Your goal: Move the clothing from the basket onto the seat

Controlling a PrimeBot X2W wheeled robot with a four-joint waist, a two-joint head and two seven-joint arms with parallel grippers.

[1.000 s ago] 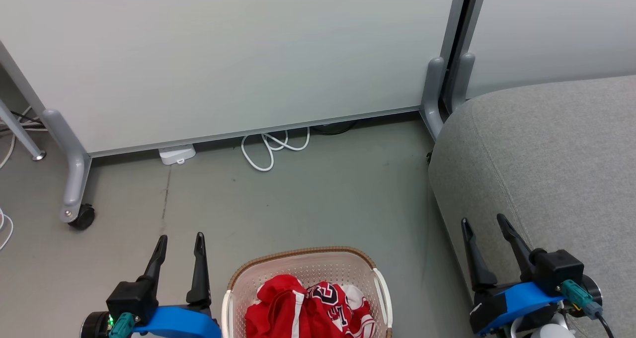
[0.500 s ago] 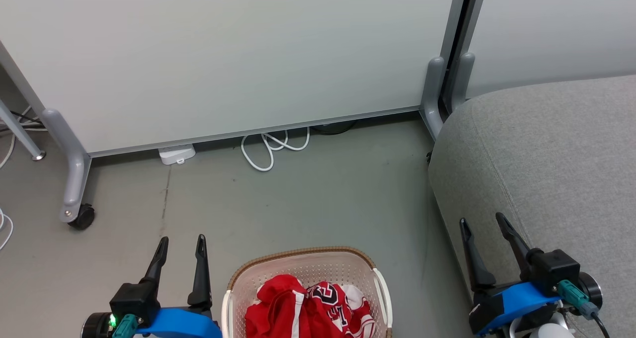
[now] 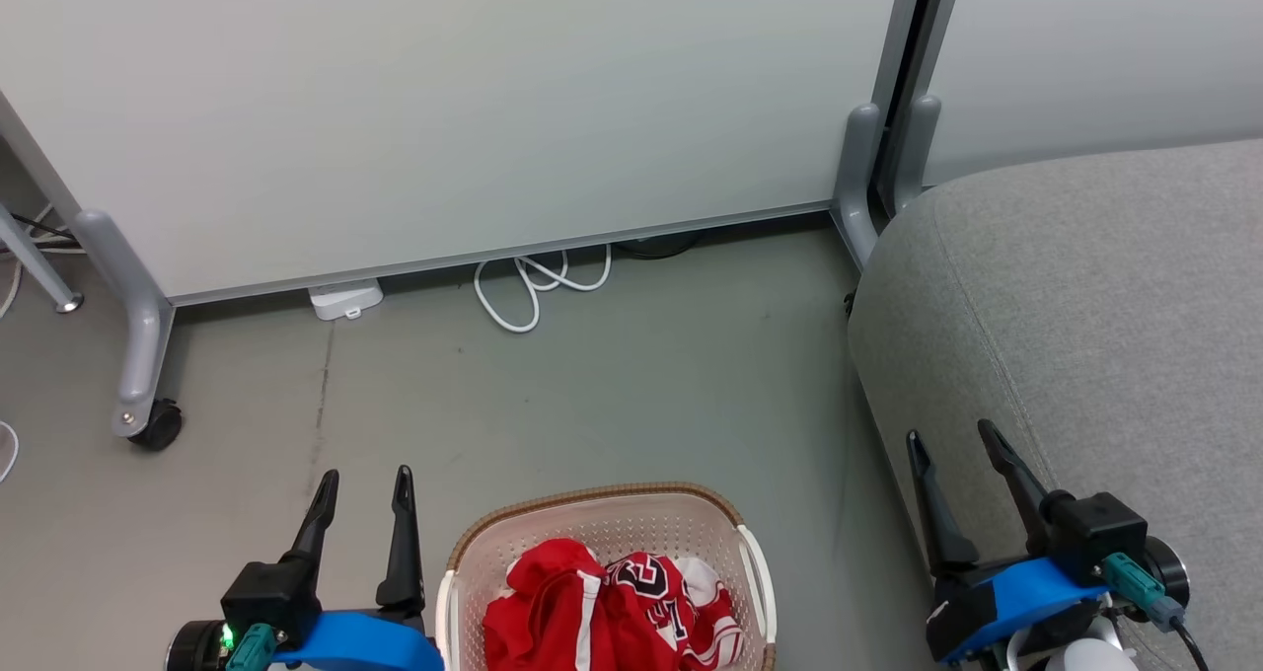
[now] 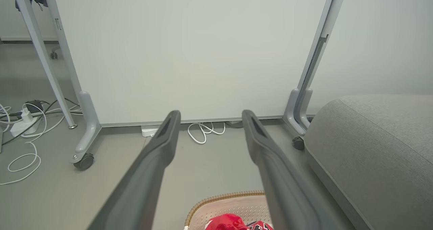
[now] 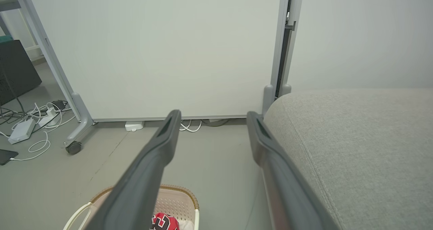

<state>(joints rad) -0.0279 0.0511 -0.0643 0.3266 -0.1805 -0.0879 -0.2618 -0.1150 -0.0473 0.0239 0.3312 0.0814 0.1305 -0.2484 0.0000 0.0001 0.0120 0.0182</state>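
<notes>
Red clothing (image 3: pixel 592 612) with white trim and black-and-white lettering lies bunched in the cream basket (image 3: pixel 612 518) at the bottom centre of the head view; the basket's rim also shows in the left wrist view (image 4: pixel 220 199) and the right wrist view (image 5: pixel 176 191). The light grey seat (image 3: pixel 1085 286) stands to the right of the basket. My left gripper (image 3: pixel 365 479) is open and empty, just left of the basket. My right gripper (image 3: pixel 952 436) is open and empty, over the seat's front left edge. Both sets of fingers point away from me.
A white partition panel (image 3: pixel 444 99) on grey wheeled legs (image 3: pixel 133 355) stands across the back. A coiled white cable (image 3: pixel 533 286) and a white adapter (image 3: pixel 345 298) lie at its foot. More cables (image 4: pixel 23 121) lie on the floor to the left.
The whole head view has shifted slightly, so the camera moved. Both grippers sit at about the same place in the picture and stay open. The clothing has not moved in the basket.
</notes>
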